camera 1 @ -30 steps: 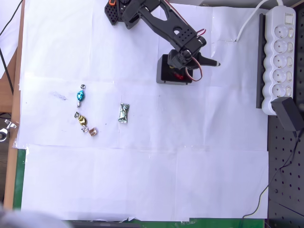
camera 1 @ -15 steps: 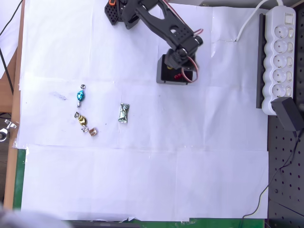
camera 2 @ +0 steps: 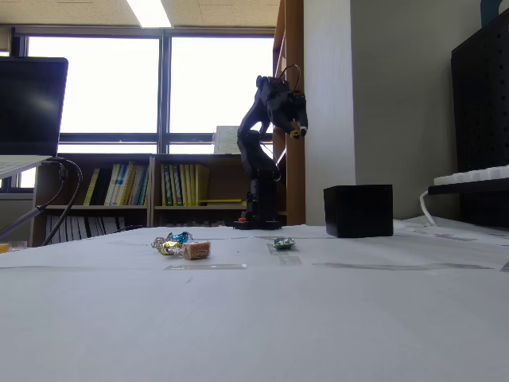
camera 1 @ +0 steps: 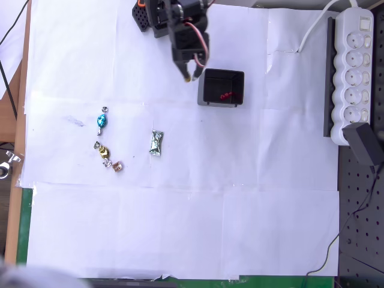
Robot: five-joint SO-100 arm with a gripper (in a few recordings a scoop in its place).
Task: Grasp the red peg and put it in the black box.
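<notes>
Since a second ago the tool has swung off the black box and folded back toward the arm's base near the surface's far edge; in the fixed view it sits raised high, well above the box. Its jaws look nearly together and hold nothing. The red peg lies inside the box, on its floor toward the right wall in the overhead view, so the placing looks done. Retreating well, I judge, means keeping the tool high and clear of the thin walls so the box is not nudged, and staying away from the candies toward the surface's left edge.
</notes>
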